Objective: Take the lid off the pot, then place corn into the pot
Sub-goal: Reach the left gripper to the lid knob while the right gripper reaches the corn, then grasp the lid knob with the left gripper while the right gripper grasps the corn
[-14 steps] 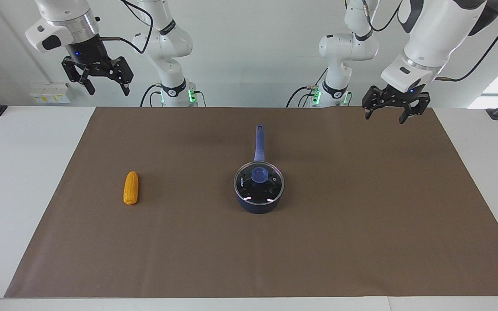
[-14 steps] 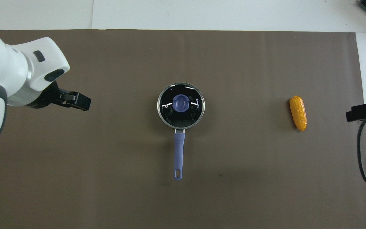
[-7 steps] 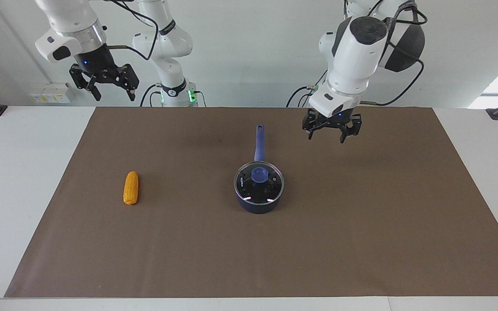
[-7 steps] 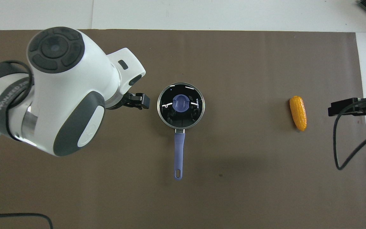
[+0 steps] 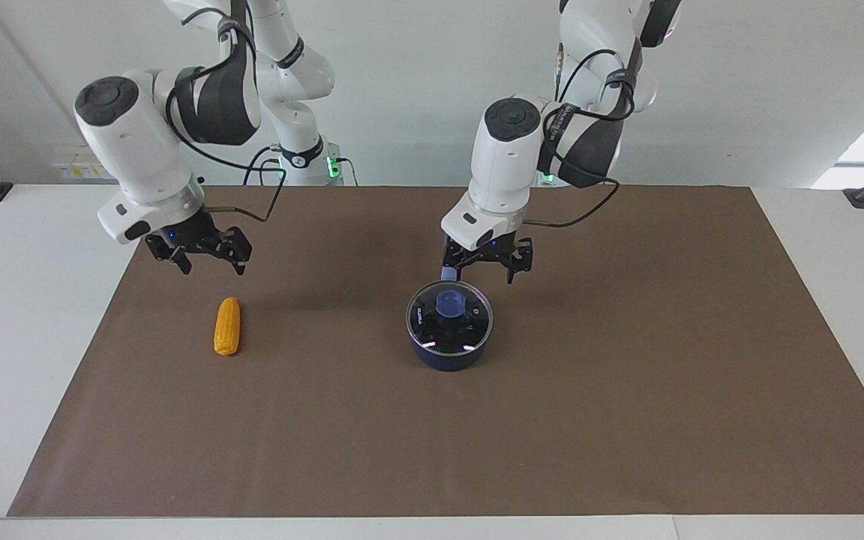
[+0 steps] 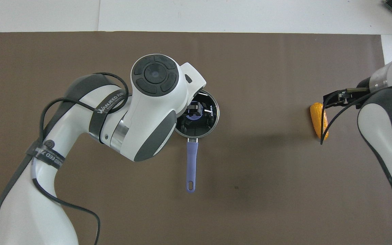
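- The round glass lid (image 5: 449,315) with its blue knob sits on the dark navy pot (image 5: 447,355).
- The left gripper (image 5: 486,268) hangs above the pot, fingers spread, empty.
- The bumpy yellow corn (image 5: 227,325) lies on the brown worktop (image 5: 627,390), well apart from the pot, toward the right arm's end.
- The right gripper (image 5: 207,255) is over the corn, fingers open, empty.

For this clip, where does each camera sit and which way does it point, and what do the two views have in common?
Facing view: high across the table, looking at the robots; both arms with bases show, the left gripper over the pot, the right gripper above the mat near the corn.
Overhead view: high above the robots' end, looking steeply down; the left arm covers part of the lid, the right arm enters beside the corn.
Shared: lidded pot, corn, brown mat, both arms, half a turn apart.
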